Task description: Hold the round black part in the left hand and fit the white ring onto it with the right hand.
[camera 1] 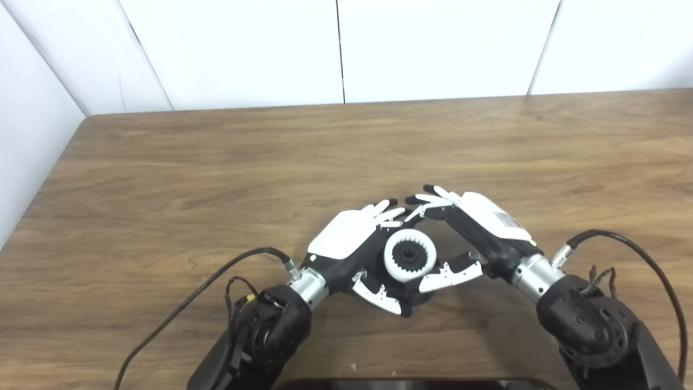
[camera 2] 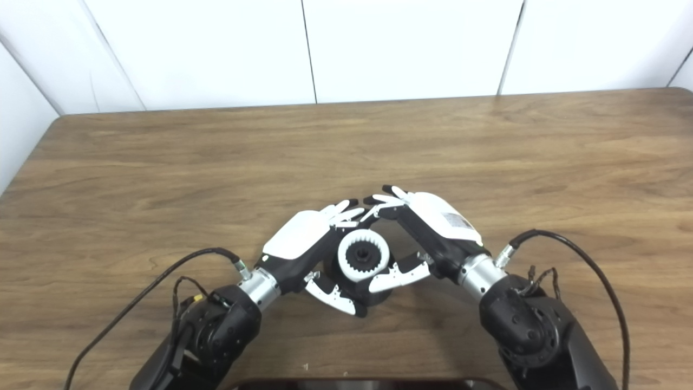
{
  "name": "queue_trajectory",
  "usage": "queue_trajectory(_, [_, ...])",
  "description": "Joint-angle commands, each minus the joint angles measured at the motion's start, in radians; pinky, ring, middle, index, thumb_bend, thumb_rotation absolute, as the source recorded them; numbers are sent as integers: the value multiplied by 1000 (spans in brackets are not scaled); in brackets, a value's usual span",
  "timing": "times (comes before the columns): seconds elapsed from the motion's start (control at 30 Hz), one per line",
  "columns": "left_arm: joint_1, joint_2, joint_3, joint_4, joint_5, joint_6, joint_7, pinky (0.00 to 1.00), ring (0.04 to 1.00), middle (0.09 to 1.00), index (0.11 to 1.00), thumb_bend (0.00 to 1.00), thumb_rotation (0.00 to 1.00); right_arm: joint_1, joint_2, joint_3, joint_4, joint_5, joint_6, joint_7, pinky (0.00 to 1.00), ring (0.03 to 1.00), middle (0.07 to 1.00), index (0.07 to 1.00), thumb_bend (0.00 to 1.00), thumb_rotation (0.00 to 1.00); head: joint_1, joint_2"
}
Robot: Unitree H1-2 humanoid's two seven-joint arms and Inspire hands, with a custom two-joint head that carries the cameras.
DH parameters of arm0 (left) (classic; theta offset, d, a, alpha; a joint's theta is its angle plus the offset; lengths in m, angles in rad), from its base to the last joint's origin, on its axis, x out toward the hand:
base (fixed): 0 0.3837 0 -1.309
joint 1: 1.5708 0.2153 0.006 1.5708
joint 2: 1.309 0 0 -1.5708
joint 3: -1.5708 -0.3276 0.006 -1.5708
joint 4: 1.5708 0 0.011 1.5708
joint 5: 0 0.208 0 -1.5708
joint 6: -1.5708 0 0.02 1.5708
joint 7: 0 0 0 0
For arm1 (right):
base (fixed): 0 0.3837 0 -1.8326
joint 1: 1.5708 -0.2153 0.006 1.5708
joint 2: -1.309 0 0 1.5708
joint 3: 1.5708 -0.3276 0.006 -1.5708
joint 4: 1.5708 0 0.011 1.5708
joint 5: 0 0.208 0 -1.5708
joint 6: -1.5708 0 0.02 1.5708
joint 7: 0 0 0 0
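The white ring [camera 1: 391, 254], toothed on its inside, lies around the hub of the round black part [camera 1: 409, 253] low in the middle of the wooden table [camera 1: 216, 173]. My left hand [camera 1: 346, 244] cups the black part from the left, thumb underneath and fingers curled over the far side. From the right, my right hand [camera 1: 476, 227] closes in; its thumb presses the ring's lower right edge and its fingers arch over the top. The fingertips of both hands nearly meet behind the ring. The lower body of the black part is mostly hidden.
A dark flat object [camera 1: 417, 383] lies along the bottom edge of the picture. Black cables [camera 1: 216, 276] loop off both wrists onto the table. White wall panels [camera 1: 346, 49] stand behind the table's far edge; the table's left edge runs near a side wall.
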Motion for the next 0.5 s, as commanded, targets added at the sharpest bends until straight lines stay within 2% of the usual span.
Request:
queue_trajectory(0.0, [11, 8, -20, 33, 26, 2, -31, 984, 1000, 936, 613, 912, 217, -23, -3, 1, -18, 10, -3, 27, 1000, 1000, 901, 710, 1000, 450, 0, 1])
queue_trajectory(0.33, [12, 5, -23, 33, 27, 14, -36, 987, 1000, 934, 611, 918, 218, -14, -10, -17, -6, 37, -8, 30, 1000, 1000, 905, 682, 1000, 501, 2, 3])
queue_trajectory(0.47, [8, 10, -24, 34, 30, 25, -50, 997, 1000, 943, 651, 928, 238, -15, -11, -21, -5, 40, -7, 30, 1000, 1000, 906, 678, 1000, 512, 4, 4])
